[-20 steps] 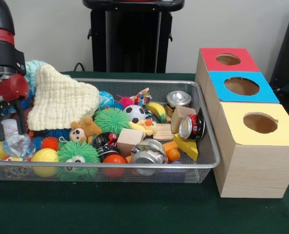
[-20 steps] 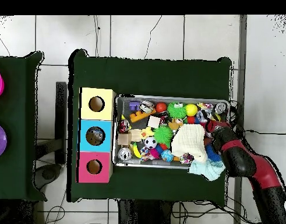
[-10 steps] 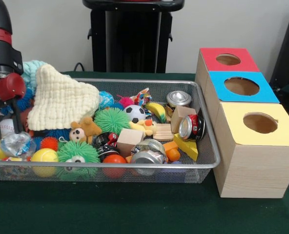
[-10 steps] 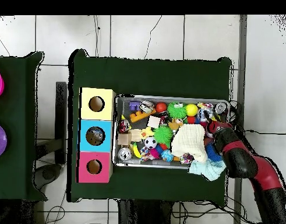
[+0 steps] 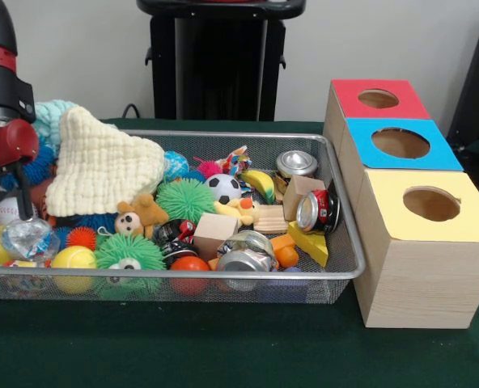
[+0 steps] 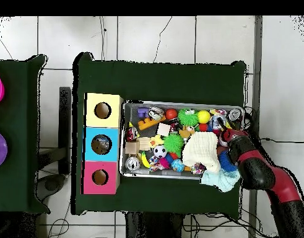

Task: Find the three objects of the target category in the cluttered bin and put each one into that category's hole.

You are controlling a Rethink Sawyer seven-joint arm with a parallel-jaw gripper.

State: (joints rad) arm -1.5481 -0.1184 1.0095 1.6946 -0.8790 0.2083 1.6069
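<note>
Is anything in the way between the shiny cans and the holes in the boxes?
Only the bin's mesh wall stands between the cans and the boxes. The three holes on top look open, so a can must be lifted over the wall.

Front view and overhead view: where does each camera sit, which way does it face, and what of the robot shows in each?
Front view: low, at the side of the table, facing the wire bin and the three boxes; only the red-and-black arm shows, at the left edge.
Overhead view: above the table, looking straight down; the arm enters from the lower right, reaching the bin's right end.
Shared: both show the bin, the cream cloth and the red, blue and yellow box tops.
</note>
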